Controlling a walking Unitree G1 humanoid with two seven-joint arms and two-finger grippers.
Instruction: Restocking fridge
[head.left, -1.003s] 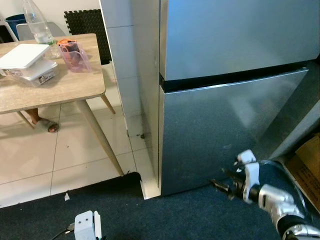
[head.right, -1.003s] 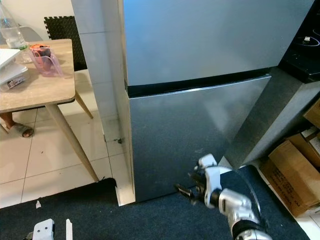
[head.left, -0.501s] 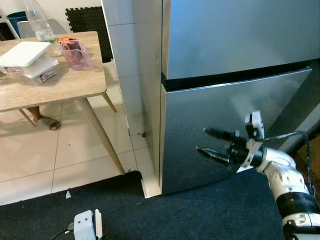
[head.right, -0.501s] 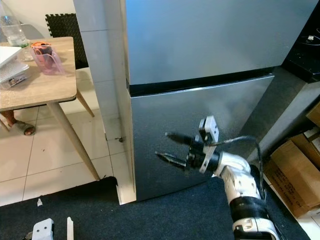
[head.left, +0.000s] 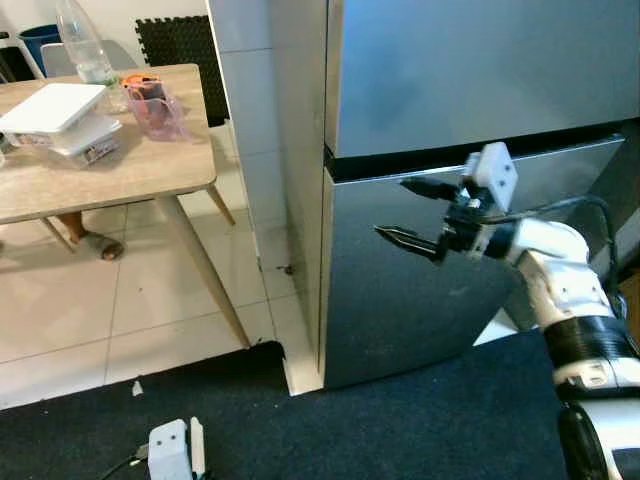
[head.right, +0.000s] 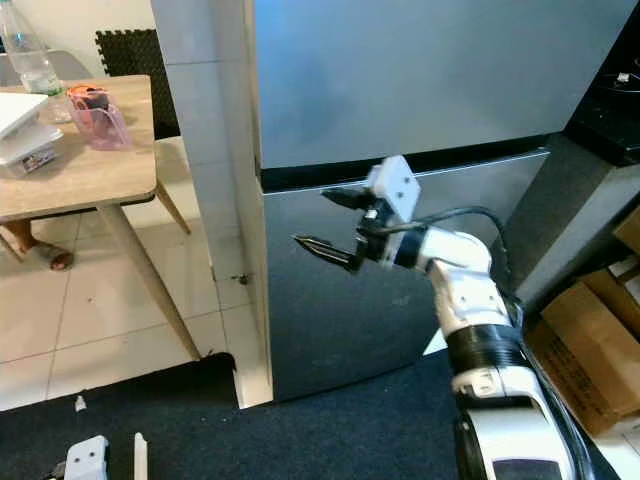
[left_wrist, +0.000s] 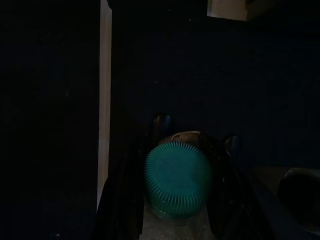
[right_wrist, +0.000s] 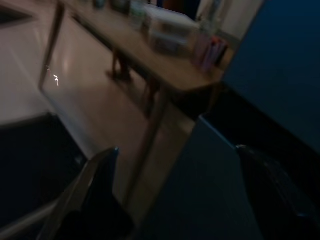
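The silver fridge has a shut upper door (head.left: 470, 70) and a shut lower door (head.left: 420, 300), with a dark seam between them. My right gripper (head.left: 393, 208) is raised in front of that seam, close to the lower door's top left corner, open with nothing between its fingers (right_wrist: 100, 175). In the dark left wrist view, my left gripper (left_wrist: 196, 132) is shut on a bottle with a ribbed teal cap (left_wrist: 177, 180). The left arm hangs low over the dark carpet.
A wooden table (head.left: 120, 170) stands to the left with white lidded boxes (head.left: 60, 115), a pink container (head.left: 152, 103) and a clear bottle (head.left: 80, 45). A white tiled pillar (head.left: 255, 150) flanks the fridge. Cardboard boxes (head.right: 590, 340) lie on the right. A sandalled foot (head.left: 88, 243) rests under the table.
My right gripper has risen from just above the carpet to the seam between the fridge doors and moved left, its fingers now spread wide. The left arm has stayed low.
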